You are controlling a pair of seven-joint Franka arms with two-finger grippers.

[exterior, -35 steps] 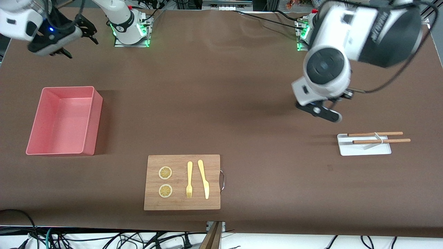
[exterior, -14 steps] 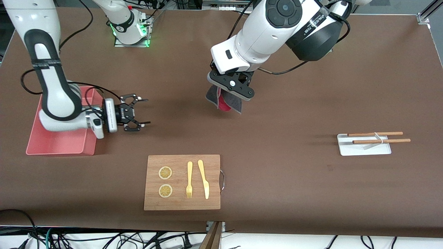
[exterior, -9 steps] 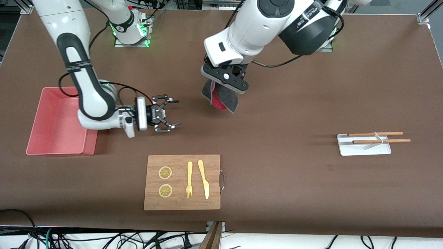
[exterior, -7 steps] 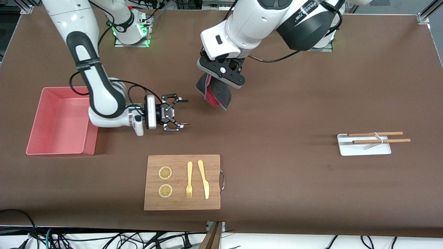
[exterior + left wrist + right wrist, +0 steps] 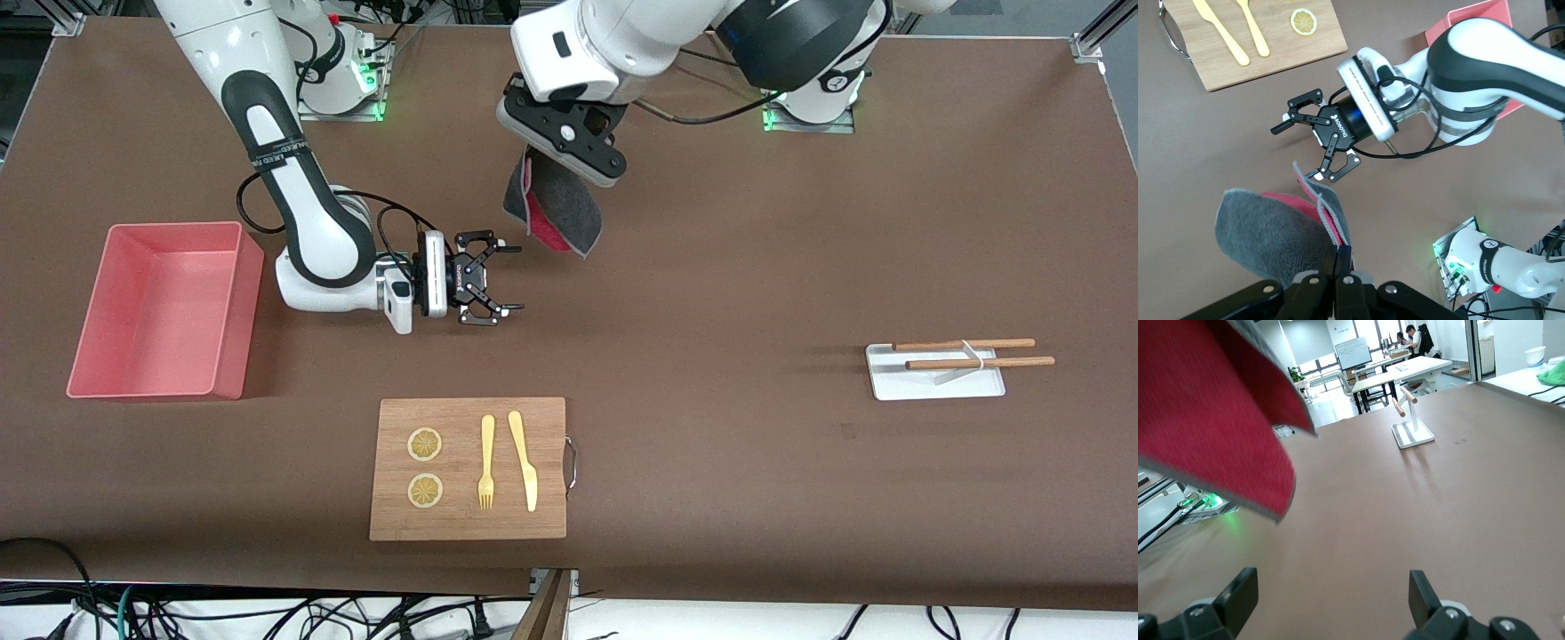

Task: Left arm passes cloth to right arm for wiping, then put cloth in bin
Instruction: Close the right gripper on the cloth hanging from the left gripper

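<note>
Grey cloth (image 5: 558,209) pinched in left claw (image 5: 553,153) (hanging), right claw (image 5: 500,277) spread just beside its edge.

Bright, even overhead light — soft shadows, sharp focus throughout.

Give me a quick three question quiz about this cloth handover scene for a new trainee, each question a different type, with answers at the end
1. True or false: the right gripper already grips the cloth.
2. Which gripper holds the cloth? A) left B) right C) neither
3. Fill in: the fork and knife lie on the ____.

Key: 1 false, it is open, just short of the cloth. 2 A, the left gripper has it pinched above the table. 3 wooden board.
</note>
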